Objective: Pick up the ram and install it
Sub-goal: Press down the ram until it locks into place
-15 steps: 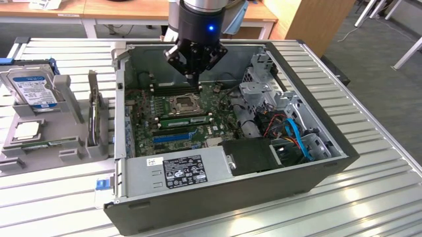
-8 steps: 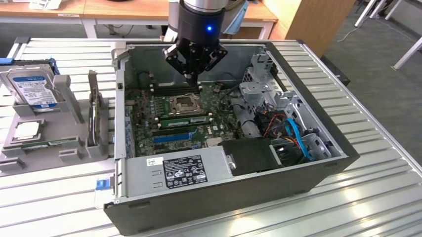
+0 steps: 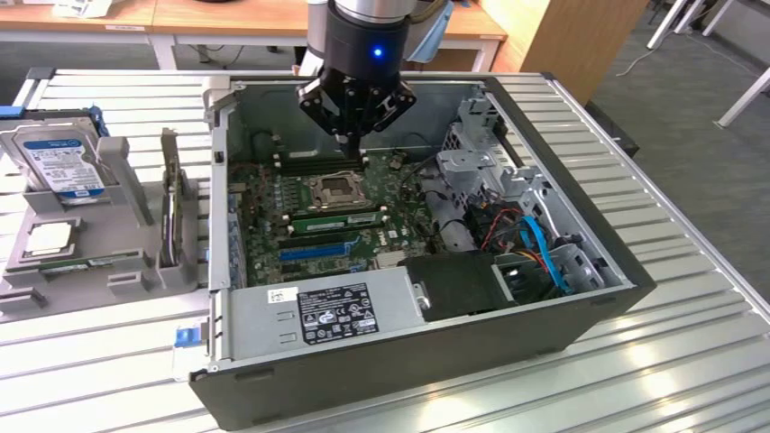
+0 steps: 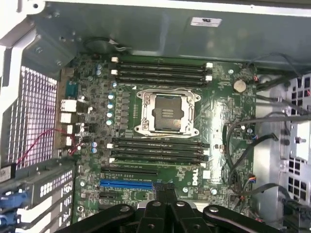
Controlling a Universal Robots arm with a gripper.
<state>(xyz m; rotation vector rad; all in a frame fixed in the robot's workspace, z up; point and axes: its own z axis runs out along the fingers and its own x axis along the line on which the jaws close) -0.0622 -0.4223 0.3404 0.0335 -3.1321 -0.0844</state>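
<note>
Hovering above the open computer case (image 3: 578, 271), the hand (image 3: 352, 135) is closed, apparently empty. A ram (image 3: 338, 216) sits slotted beside the CPU socket (image 3: 334, 190); descending blind risks striking the motherboard (image 3: 398, 171).

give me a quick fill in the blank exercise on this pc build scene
1. The hand hangs above the open ____ case.
2. The hand's fingers are ____.
3. The CPU socket on the motherboard is ____.
4. The hard drive in the grey holder has a ____ label.

Missing words: computer; shut; empty; blue
</note>
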